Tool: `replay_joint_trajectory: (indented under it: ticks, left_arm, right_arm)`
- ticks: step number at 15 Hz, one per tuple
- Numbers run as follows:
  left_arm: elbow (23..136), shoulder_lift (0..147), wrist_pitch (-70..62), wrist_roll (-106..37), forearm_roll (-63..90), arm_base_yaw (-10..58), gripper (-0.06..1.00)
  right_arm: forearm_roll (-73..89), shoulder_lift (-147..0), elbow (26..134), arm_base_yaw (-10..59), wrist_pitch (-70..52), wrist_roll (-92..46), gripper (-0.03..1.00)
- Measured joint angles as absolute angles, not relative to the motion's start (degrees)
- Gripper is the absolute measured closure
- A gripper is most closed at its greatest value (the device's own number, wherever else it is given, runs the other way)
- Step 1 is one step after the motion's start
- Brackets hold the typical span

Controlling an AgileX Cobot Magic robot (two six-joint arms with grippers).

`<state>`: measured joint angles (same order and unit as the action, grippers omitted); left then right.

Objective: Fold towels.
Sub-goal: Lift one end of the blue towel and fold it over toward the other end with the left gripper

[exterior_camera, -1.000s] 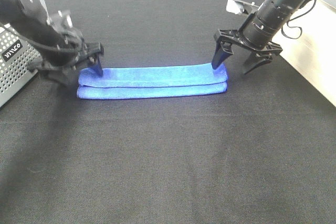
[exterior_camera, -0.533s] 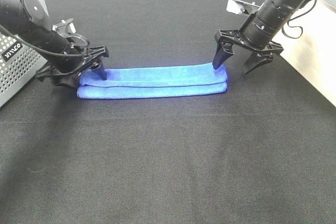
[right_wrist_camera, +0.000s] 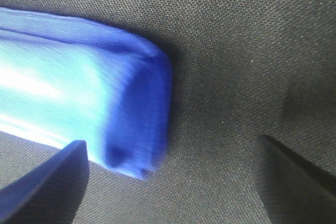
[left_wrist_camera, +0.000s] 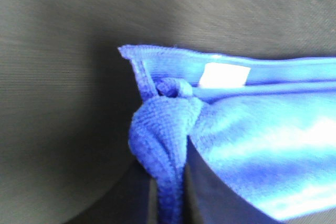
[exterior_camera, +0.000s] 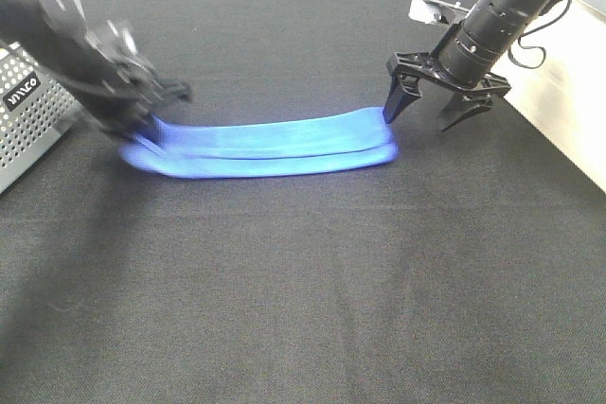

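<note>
Exterior high view: the folded towel (exterior_camera: 270, 147) lies as a long strip running left to right on the black table (exterior_camera: 303, 290), its left end pinched in the closed left gripper (exterior_camera: 147, 130), its right end unheld just beside the wide-spread right gripper (exterior_camera: 418, 123).

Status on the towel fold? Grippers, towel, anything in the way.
Left gripper shut on towel, left end. Right gripper open at right end. Towel a long folded strip. Basket beside left arm, off the towel.
</note>
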<state>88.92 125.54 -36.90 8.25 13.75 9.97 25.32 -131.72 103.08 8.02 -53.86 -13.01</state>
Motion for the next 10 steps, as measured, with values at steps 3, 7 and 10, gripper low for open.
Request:
replay_joint_trajectory:
  ticks: [3, 7, 10]
  left_arm:
    - [95.11, 121.18, -47.84, 13.41, 4.98, 9.97, 0.88]
    - [103.02, 120.66, -55.98, 14.09, 9.51, 12.72, 0.88]
    - [104.91, 121.07, -51.11, 17.65, 15.47, 21.14, 0.88]
  right_arm:
    - [25.32, -131.72, 103.08, 8.02, -54.89, -13.01, 0.17]
    - [25.32, -131.72, 103.08, 8.02, -58.16, -13.01, 0.17]
    - [25.32, -131.44, 103.08, 8.02, -61.36, -12.89, 0.17]
